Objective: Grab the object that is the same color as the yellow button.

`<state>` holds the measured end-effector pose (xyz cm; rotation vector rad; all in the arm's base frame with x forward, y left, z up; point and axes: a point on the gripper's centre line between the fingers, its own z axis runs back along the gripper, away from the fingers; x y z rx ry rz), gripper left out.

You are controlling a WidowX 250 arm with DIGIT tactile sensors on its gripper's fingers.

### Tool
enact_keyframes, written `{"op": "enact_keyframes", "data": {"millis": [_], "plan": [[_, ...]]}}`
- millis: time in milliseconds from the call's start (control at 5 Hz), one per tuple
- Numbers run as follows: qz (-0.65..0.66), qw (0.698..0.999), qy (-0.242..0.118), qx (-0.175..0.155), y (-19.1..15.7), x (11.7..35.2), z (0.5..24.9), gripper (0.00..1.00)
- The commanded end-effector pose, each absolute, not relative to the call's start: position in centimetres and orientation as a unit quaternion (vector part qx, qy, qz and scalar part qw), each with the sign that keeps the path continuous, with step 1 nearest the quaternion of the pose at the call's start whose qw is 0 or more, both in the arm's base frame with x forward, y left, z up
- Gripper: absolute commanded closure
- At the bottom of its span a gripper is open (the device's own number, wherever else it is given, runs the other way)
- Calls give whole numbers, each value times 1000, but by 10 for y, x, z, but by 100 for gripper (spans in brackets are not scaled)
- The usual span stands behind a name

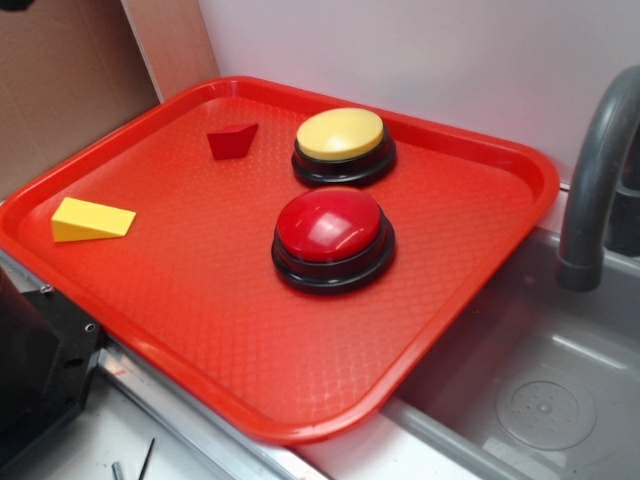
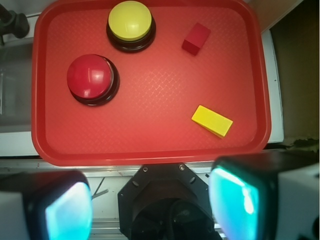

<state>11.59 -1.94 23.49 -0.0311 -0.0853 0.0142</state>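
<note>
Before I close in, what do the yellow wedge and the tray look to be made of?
Yellow wedge: looks like solid painted wood or hard plastic, matte, no glare on its flat faces; can't tell which. Tray: likely moulded plastic, with a fine diamond texture and a smooth, slightly glossy raised rim.

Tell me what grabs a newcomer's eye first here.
The bright red tray fills the scene, with two big domed buttons mid-tray: the yellow button and a red button. The small yellow wedge sits alone near one edge, a dark-red wedge apart from it.
</note>
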Motion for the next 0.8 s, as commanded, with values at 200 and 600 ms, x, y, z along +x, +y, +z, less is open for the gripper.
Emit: {"op": "enact_keyframes", "data": {"millis": [200,600], "plan": [[-32,997,-71,-9,8,120,196,0],[-67,994,-86,23,62,119,149,0]]}}
